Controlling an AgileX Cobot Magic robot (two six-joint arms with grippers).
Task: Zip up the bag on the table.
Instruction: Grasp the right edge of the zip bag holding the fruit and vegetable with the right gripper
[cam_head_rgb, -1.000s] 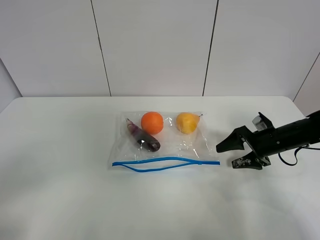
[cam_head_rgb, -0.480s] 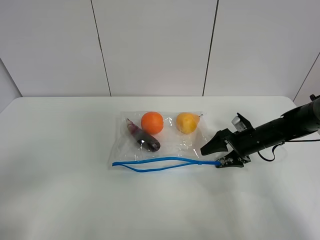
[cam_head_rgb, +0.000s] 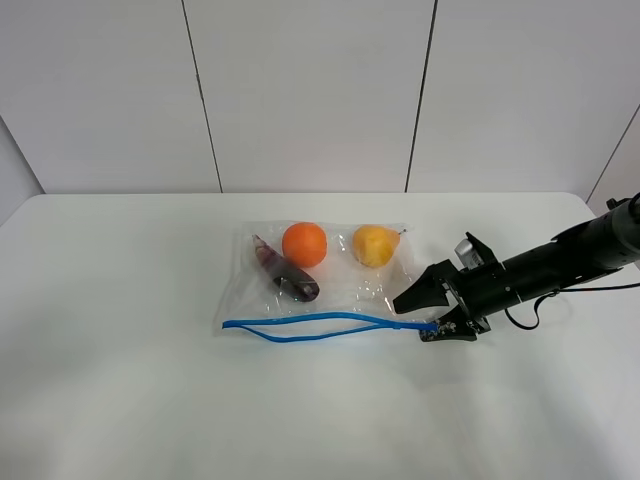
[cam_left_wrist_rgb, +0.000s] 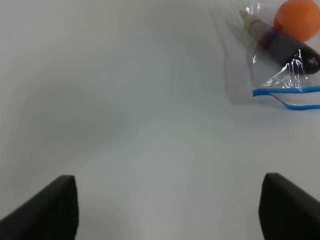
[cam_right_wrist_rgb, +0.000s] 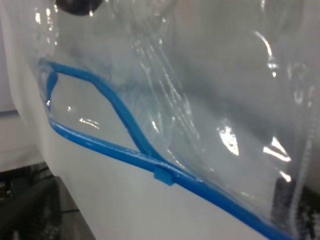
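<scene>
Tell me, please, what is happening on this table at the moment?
The right hand sits at the right end of the bag, its jaws spread at the tip of the blue zipper strip. The strip gapes in the middle, so the bag is not yet zipped. The left hand hovers open over the table, short of the bag's other end. An orange, pear and eggplant lie inside.
</scene>
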